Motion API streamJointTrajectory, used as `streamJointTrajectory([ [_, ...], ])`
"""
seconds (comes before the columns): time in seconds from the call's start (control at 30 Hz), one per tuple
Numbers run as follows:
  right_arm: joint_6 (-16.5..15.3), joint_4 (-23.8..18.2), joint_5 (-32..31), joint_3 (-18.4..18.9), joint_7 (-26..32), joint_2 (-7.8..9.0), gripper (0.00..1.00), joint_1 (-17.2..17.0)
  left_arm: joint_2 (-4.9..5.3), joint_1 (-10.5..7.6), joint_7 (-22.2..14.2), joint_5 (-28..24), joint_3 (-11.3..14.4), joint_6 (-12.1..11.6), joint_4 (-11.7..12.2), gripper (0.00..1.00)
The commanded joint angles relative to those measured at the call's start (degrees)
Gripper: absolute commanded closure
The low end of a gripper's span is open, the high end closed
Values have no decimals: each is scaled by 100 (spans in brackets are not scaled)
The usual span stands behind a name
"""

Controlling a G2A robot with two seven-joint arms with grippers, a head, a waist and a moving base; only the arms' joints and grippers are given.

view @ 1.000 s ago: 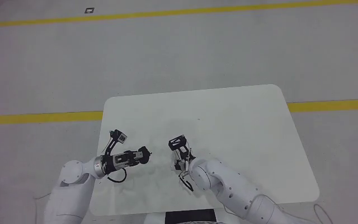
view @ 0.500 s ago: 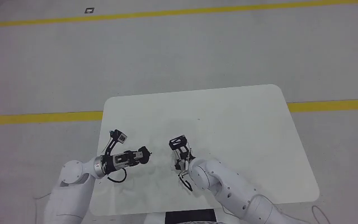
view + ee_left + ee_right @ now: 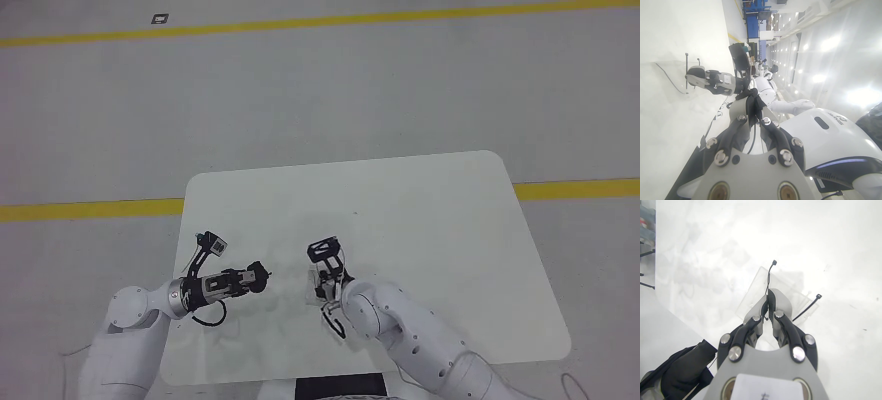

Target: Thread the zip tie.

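My right gripper [image 3: 768,296] is shut on a thin black zip tie [image 3: 769,275], whose head points away above a clear plastic plate [image 3: 755,289] lying on the white table. A second black zip tie [image 3: 806,308] sticks out of the plate at its other side. In the left wrist view the right gripper [image 3: 689,76] pinches the zip tie [image 3: 686,62] over the plate [image 3: 668,72]. My left gripper [image 3: 753,96] is shut with something black held in it, a short way to the left of the right gripper [image 3: 318,292] in the top view.
The white table [image 3: 430,220] has free room to the right and at the back. Its front edge [image 3: 677,317] runs well in front of the plate. Yellow floor lines [image 3: 90,210] lie beyond the table.
My right wrist has shifted slightly to the right and turned a little, and its gripper has closed on the zip tie. The left arm has not moved.
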Motion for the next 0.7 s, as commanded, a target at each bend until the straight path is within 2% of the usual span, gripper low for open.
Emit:
streamJointTrajectory([
  [0.0, -53, -106, 97, 88, -33, 16, 100, -75, 0, 0, 0, 0, 0, 0, 0, 100],
  [0.27, -521, -573, 932, 701, -444, 120, 100, -533, 0, 0, 0, 0, 0, 0, 0, 100],
  [0.53, -807, -1005, 1612, 1200, -1124, 199, 100, -1059, 0, 0, 0, 0, 0, 0, 0, 100],
  [0.67, -1235, -1077, 2065, 1389, -1321, 232, 100, -1226, 0, 0, 0, 0, 0, 0, 0, 100],
])
